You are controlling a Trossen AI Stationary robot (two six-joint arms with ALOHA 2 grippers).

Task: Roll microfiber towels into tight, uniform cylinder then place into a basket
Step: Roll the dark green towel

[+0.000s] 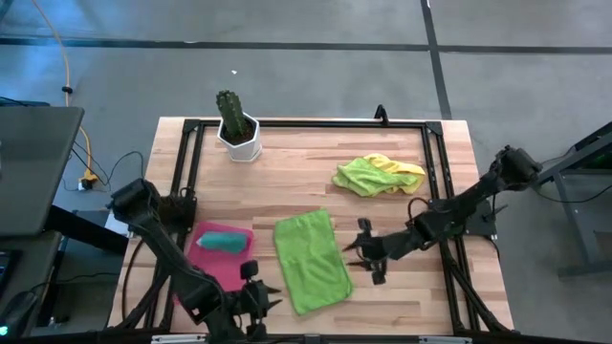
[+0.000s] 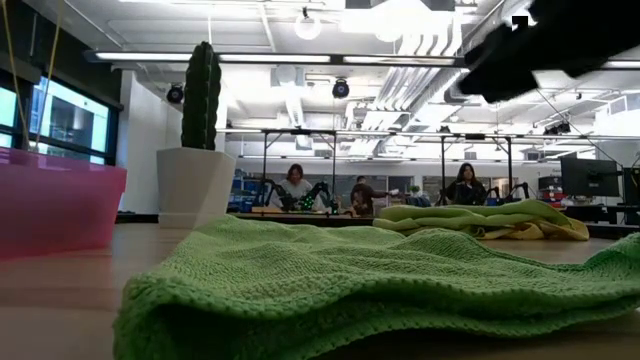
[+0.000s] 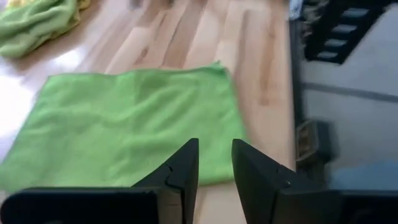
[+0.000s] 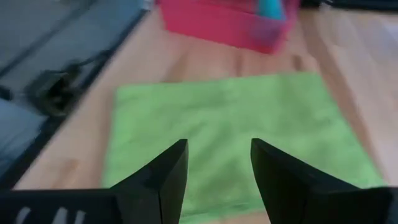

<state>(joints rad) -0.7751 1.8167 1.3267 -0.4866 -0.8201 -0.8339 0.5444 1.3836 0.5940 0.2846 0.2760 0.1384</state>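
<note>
Left tool (image 1: 258, 296): at the near edge of the tabletop (image 1: 316, 182), just beside the near left corner of the flat green towel; in its wrist view the two dark fingers (image 3: 180, 174) stand a narrow gap apart with nothing between them, hovering over the towel's edge.
Green towel (image 1: 311, 260): spread flat on the near middle of the tabletop, between the two tools; in the low view its knit surface fills the foreground, slightly rumpled.
Right tool (image 1: 368, 256): just beside the right edge of the green towel, apart from it; the fingers (image 4: 168, 174) stand clearly open and empty, pointed across the towel toward the basket.
Basket (image 1: 206, 268): pink-red shallow tray at the near left, left of the green towel and close beside the left arm.
Teal towel (image 1: 220, 241): rolled into a short cylinder, lying inside the basket at its far end.
Lime green towel (image 1: 368, 175): crumpled heap at the far right of the tabletop, well apart from the flat towel.
Yellow towel (image 1: 402, 167): bunched against and partly under the lime green one, on its right side.
Cactus pot (image 1: 239, 139): white pot with an upright green cactus (image 1: 229, 110), at the far left of the tabletop.
Room beyond: in the low view, seated people at other benches under ceiling lights.
</note>
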